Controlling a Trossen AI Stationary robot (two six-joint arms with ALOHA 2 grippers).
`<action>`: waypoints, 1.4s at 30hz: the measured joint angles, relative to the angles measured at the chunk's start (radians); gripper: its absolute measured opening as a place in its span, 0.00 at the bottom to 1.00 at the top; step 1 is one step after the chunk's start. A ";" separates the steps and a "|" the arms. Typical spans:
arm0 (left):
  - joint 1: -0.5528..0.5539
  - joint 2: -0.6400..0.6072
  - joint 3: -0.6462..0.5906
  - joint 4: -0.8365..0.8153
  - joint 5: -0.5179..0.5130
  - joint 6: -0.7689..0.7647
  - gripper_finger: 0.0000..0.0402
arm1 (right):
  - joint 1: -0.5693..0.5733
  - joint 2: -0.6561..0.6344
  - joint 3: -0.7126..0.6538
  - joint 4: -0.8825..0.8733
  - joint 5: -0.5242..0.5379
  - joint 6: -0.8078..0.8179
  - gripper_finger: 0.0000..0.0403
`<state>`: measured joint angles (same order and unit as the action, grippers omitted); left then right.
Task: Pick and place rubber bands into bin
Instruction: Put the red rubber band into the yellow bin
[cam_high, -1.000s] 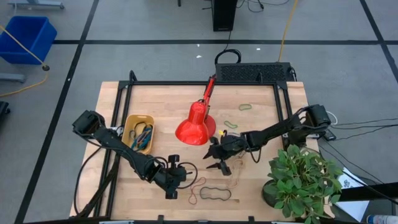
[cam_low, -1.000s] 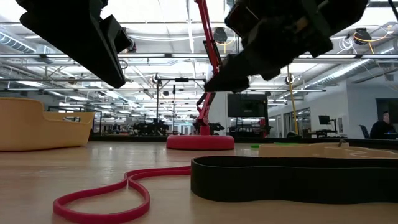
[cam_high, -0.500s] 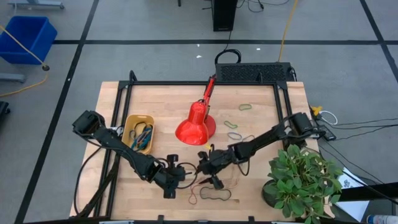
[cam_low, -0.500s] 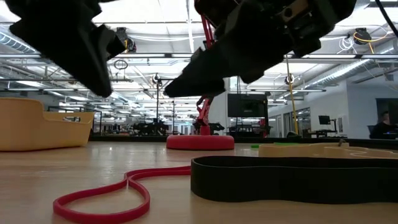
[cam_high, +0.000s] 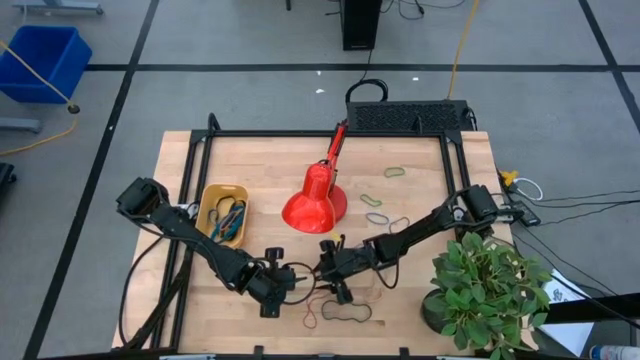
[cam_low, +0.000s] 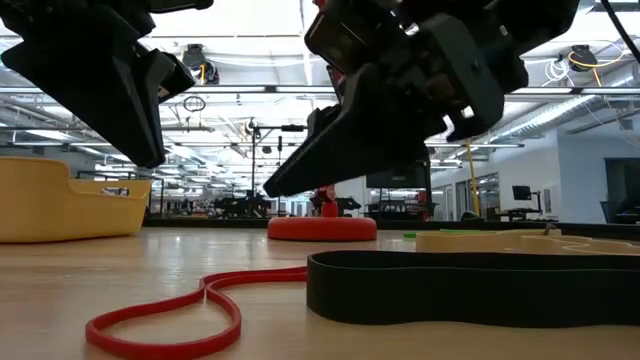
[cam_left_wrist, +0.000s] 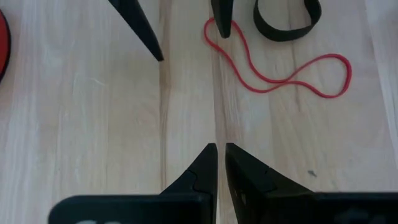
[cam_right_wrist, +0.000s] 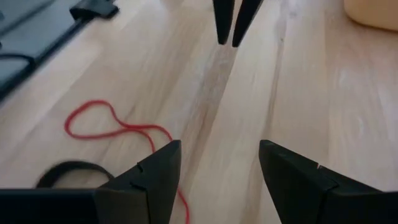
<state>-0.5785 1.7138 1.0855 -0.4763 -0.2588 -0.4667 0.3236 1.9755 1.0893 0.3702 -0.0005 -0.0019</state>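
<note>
A thin red rubber band (cam_left_wrist: 273, 62) and a wide black rubber band (cam_left_wrist: 286, 18) lie flat on the wooden table near its front edge; both also show in the low view, the red band (cam_low: 160, 312) and the black band (cam_low: 470, 285). My right gripper (cam_right_wrist: 217, 158) is open and hovers beside one end of the red band, in the high view (cam_high: 330, 280). My left gripper (cam_left_wrist: 217, 155) is shut and empty, facing it from the table's left (cam_high: 288, 280). The yellow-orange bin (cam_high: 222, 213) at the left holds several bands. More bands (cam_high: 378, 218) lie right of the lamp.
A red desk lamp (cam_high: 315, 205) stands mid-table, behind both grippers. A potted plant (cam_high: 485, 285) fills the near right corner. A green band (cam_high: 395, 171) lies toward the far edge. Bare wood lies between the grippers and the bin.
My right gripper has gone toward the table's left and near edges, from in front of the lamp to the red band, close to my left gripper, and has come lower. The bands have stayed where they were.
</note>
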 joint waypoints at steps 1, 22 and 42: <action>0.000 0.000 0.000 0.000 0.000 0.000 0.10 | 0.003 -0.001 0.000 -0.009 0.000 -0.029 0.52; 0.002 0.000 0.000 0.009 -0.004 -0.003 0.10 | 0.005 0.007 0.000 -0.150 -0.026 -0.074 0.51; 0.002 0.000 0.000 0.017 -0.005 -0.007 0.10 | 0.010 0.086 0.002 -0.083 -0.027 -0.089 0.40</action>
<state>-0.5766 1.7134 1.0859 -0.4590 -0.2636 -0.4740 0.3332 2.0614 1.0912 0.2869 -0.0274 -0.0912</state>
